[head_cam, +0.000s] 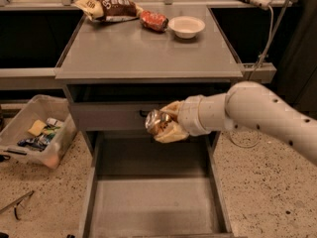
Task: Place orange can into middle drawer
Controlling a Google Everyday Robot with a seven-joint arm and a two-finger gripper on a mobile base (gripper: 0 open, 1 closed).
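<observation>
My gripper (166,124) is shut on the orange can (156,122), a shiny gold-orange can held on its side with its silvery end facing left. It hangs in front of the closed grey drawer front (109,116) and above the back of the open middle drawer (153,202), whose long bare grey floor stretches toward the bottom edge. My white arm (257,115) reaches in from the right.
On the cabinet top (143,51) lie a chip bag (106,6), a red can (153,20) and a white bowl (186,26). A clear bin of items (34,133) sits on the floor at left. A cable hangs at right (262,38).
</observation>
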